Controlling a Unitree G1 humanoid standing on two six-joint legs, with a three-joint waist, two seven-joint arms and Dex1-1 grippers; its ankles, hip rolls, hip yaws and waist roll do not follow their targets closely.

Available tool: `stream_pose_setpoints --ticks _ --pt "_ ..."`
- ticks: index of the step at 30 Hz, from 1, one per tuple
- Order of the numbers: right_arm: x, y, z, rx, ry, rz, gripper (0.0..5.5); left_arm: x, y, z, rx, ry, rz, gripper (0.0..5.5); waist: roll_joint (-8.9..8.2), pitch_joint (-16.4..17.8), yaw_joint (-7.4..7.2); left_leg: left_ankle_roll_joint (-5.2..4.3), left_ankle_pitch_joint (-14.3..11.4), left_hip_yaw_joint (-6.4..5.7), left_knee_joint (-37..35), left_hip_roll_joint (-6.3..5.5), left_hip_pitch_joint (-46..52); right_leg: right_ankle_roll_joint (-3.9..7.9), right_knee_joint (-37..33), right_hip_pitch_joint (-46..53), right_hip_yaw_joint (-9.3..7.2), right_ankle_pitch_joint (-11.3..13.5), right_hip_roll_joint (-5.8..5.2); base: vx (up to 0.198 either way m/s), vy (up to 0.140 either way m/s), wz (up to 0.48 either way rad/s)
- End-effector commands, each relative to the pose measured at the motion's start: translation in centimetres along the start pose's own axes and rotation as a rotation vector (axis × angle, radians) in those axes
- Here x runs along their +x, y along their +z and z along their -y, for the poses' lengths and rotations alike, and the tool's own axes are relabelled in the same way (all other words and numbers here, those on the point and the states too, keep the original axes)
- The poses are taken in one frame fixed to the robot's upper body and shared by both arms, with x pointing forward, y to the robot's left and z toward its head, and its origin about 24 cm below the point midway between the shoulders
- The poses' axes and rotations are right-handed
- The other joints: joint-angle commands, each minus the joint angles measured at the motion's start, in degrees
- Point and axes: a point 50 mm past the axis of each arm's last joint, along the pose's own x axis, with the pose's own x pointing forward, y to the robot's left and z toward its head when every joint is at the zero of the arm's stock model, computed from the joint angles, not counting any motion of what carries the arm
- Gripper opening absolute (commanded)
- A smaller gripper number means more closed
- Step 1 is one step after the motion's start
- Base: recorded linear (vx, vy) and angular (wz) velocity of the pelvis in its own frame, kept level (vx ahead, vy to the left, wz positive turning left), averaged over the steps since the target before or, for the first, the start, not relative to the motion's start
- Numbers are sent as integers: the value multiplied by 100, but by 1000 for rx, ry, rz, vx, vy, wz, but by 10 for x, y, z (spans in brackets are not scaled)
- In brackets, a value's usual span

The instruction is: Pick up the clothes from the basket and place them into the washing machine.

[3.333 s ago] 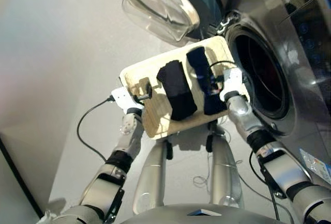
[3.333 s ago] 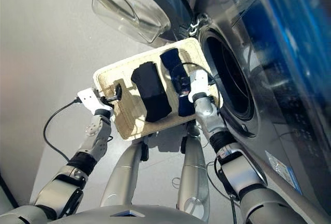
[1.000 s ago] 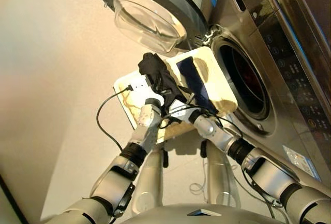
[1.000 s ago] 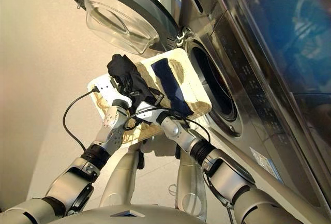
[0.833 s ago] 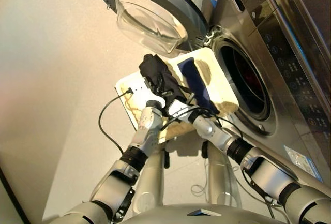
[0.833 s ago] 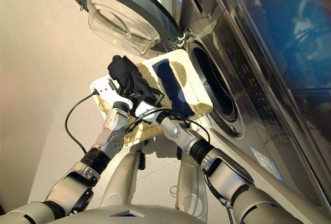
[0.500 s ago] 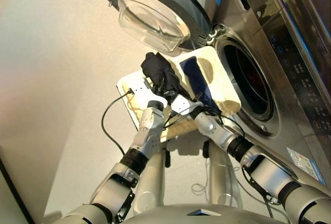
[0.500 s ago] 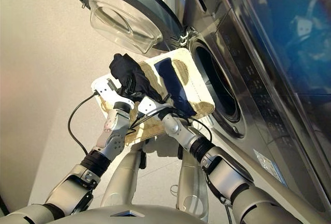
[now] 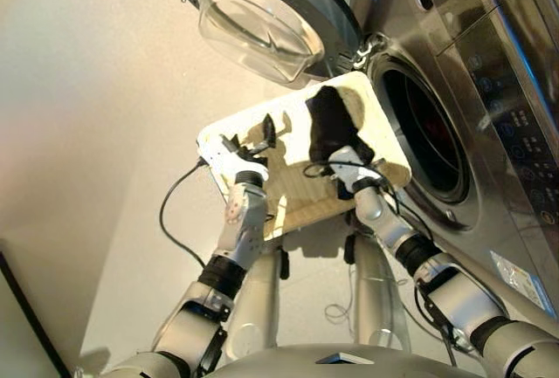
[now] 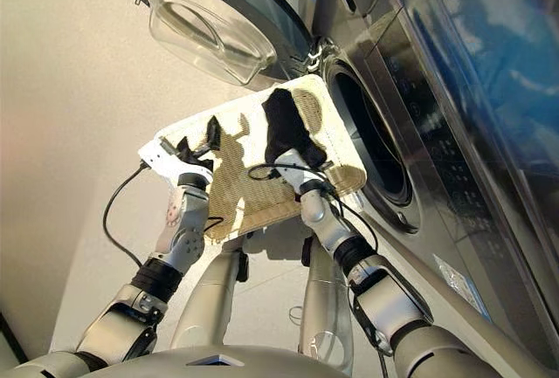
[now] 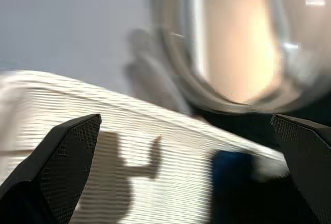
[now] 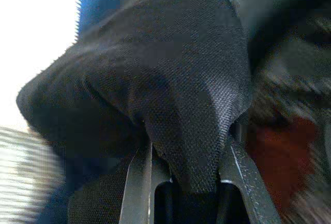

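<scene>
The right gripper (image 9: 348, 158) is now clamping the black garment (image 9: 332, 129), handed over from the left gripper (image 9: 247, 142) (now spread and empty), above the basket (image 9: 236, 129) beside the washing machine (image 9: 437, 147), readying loading.

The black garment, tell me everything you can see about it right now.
The black garment is a bunched, dull woven cloth, no longer a flat strip. The right gripper is shut on its lower end and holds it up over the basket, on the side nearest the washing machine opening. In the right wrist view the cloth drapes over the fingers, with a blue edge behind it. The left gripper is open and clear of it.
</scene>
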Motion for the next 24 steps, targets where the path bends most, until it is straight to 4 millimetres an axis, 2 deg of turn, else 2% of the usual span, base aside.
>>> stream_pose_setpoints --ticks 1,2,6,9,10,11,12,16,18,19,22,24 --pt "23 30 25 -22 -182 110 0 6 33 3 42 -41 172 550 188 50 -3 394 -304 28 166 -548 -247 108 -523 154 -150 131 370 0 0 0" --pt "35 26 53 -31 -320 67 0 5 36 -4 69 -18 183 550 252 70 46 412 -325 21 230 -570 -383 100 -412 -8 -139 98 342 0 0 0" --pt "60 37 110 -110 -521 62 0 9 45 -9 110 -10 213 550 349 126 157 462 -417 17 509 -615 -814 79 26 -532 -115 -17 292 -14 9 25" --pt "75 55 162 -164 -675 62 0 10 52 -10 131 -21 235 550 419 186 225 513 -538 4 903 -659 -1285 63 484 -1030 -55 -130 236 -66 24 158" --pt "76 55 163 -164 -677 64 0 10 53 -9 129 -22 236 550 424 179 227 514 -550 6 927 -661 -1318 64 507 -1063 -53 -140 232 -54 16 207" --pt "81 71 198 -147 -807 68 0 10 55 -12 148 -20 240 550 454 191 265 548 -617 -1 1182 -672 -1624 54 808 -1355 -40 -200 200 -52 23 221" --pt "82 78 221 -167 -868 70 0 9 56 -13 162 -26 241 550 468 190 291 562 -660 12 1324 -689 -1790 50 956 -1513 -29 -236 182 -64 37 258" --pt "81 112 279 -176 -1007 106 0 6 59 -13 184 -57 243 550 481 188 370 591 -765 46 1704 -705 -2286 33 1349 -1998 21 -324 139 -26 25 148" --pt "79 128 298 -150 -1054 128 0 6 60 -12 182 -63 246 550 477 174 411 598 -808 69 1838 -713 -2468 20 1524 -2200 37 -381 131 0 0 0" --pt "76 142 309 -74 -1112 163 0 5 61 -12 182 -61 246 550 472 167 408 611 -846 86 1914 -721 -2550 14 1614 -2299 55 -402 142 0 0 0" --pt "71 147 319 38 -1192 174 0 5 57 -7 175 -77 234 550 454 174 409 631 -922 92 2097 -714 -2726 -9 1765 -2448 84 -452 149 0 0 0" --pt "71 145 314 141 -1214 170 0 5 55 -3 173 -83 232 550 453 163 391 635 -947 98 2152 -705 -2766 -11 1792 -2470 100 -465 157 0 0 0"
